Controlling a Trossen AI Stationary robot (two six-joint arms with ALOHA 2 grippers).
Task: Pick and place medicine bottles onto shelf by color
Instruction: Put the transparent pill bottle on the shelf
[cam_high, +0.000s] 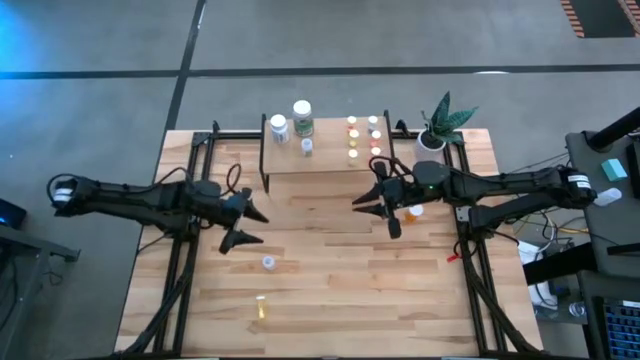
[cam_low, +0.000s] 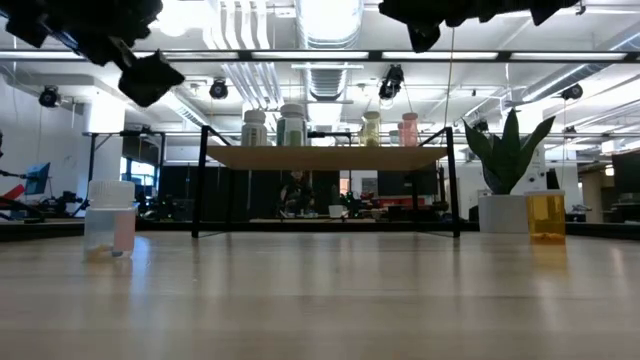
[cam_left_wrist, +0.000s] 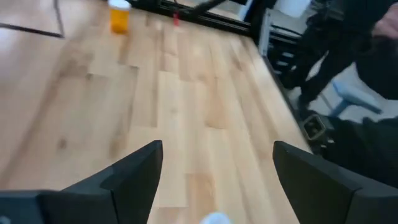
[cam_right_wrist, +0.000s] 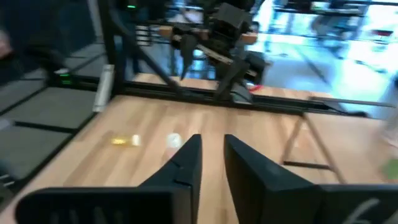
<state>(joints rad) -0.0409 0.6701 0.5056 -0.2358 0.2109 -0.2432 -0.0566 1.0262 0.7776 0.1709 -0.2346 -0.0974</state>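
The shelf (cam_high: 325, 160) stands at the table's far middle. On it are two larger white-capped bottles (cam_high: 279, 127) (cam_high: 302, 117), a small one (cam_high: 307, 146) and a cluster of small coloured bottles (cam_high: 363, 137). On the table a clear bottle (cam_high: 268, 262) stands upright, a yellow bottle (cam_high: 260, 310) lies on its side, and an orange bottle (cam_high: 416, 211) stands by the right arm. My left gripper (cam_high: 252, 226) hovers wide open and empty, just far-left of the clear bottle (cam_left_wrist: 214, 219). My right gripper (cam_high: 372, 212) hovers empty in front of the shelf, its fingers (cam_right_wrist: 186, 158) a narrow gap apart.
A potted plant (cam_high: 440, 125) stands at the far right corner beside the shelf. Black frame rails (cam_high: 190, 200) run along the table's left and right sides. Bare tabletop (cam_high: 340, 290) lies between the arms and toward the near edge.
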